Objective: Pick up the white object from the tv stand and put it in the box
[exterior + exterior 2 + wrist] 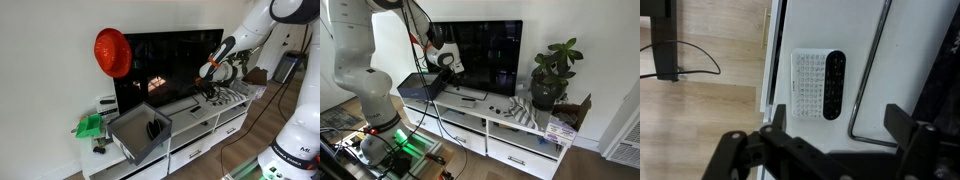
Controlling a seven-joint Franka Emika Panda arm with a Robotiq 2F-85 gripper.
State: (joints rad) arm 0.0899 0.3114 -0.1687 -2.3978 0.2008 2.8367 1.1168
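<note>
Counts: 1 white object, 1 dark grey box, 1 gripper, 1 TV, 1 black remote, 1 plant, 1 red round item, 1 green item.

Landmark: tv stand (205,125).

- White object (806,82): flat, rectangular, face covered in a grid of small dots. Lies on the tv stand top, near its front edge. Black remote (835,85) lies flush against one long side, parallel to it.
- Gripper (835,130): above the tv stand top, over the white object, not touching it. Two fingers (902,128) spread wide, nothing between them. Also seen in both exterior views (212,88) (451,71), hanging above the stand in front of the TV (485,55).
- Box (140,132): dark grey, open-topped, on the tv stand top at one end, well apart from the white object.
- Green item (88,125): at the same end of the stand, beyond the box.
- Red round item (112,52): above the stand, at the TV's upper corner on the box side.
- Plant (552,72): potted, on the stand's opposite end.
</note>
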